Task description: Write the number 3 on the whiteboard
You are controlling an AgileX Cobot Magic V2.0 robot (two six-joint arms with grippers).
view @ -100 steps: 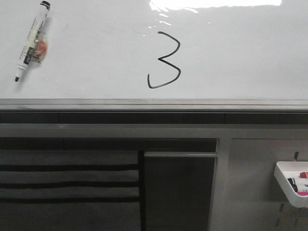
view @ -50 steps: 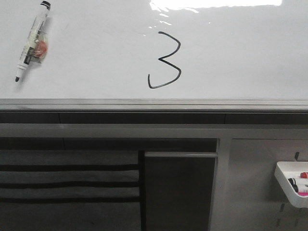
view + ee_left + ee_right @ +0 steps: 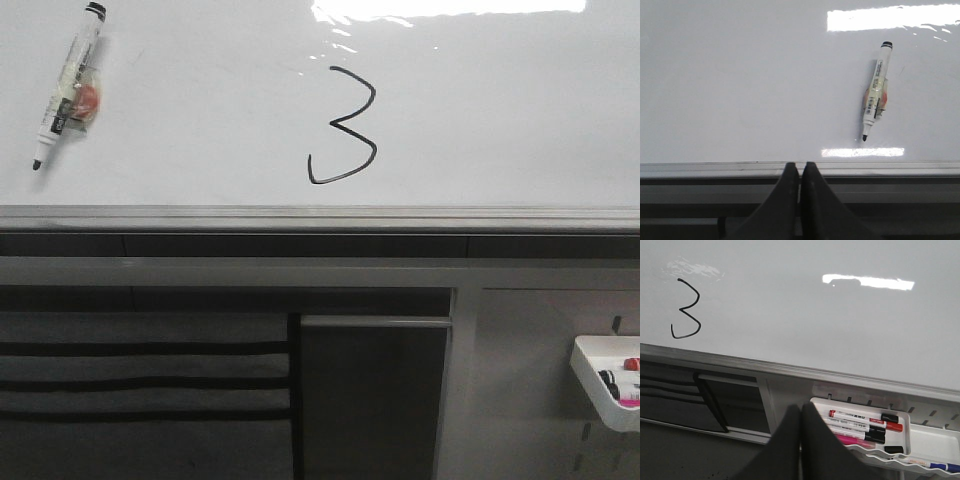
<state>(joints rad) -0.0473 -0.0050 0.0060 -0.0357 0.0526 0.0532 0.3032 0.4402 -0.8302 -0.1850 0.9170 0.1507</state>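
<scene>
Both tools, left (image 3: 799, 170) and right (image 3: 800, 412), seem clenched empty well away from the number 3 (image 3: 344, 126) on the whiteboard (image 3: 500, 120).

The left gripper (image 3: 799, 172), with dark tapered plastic fingers (image 3: 786, 200), has them pressed together, holding nothing. The right gripper (image 3: 800, 415) likewise has its dark fingers (image 3: 815, 445) closed and empty. Neither arm appears in the front view.
</scene>
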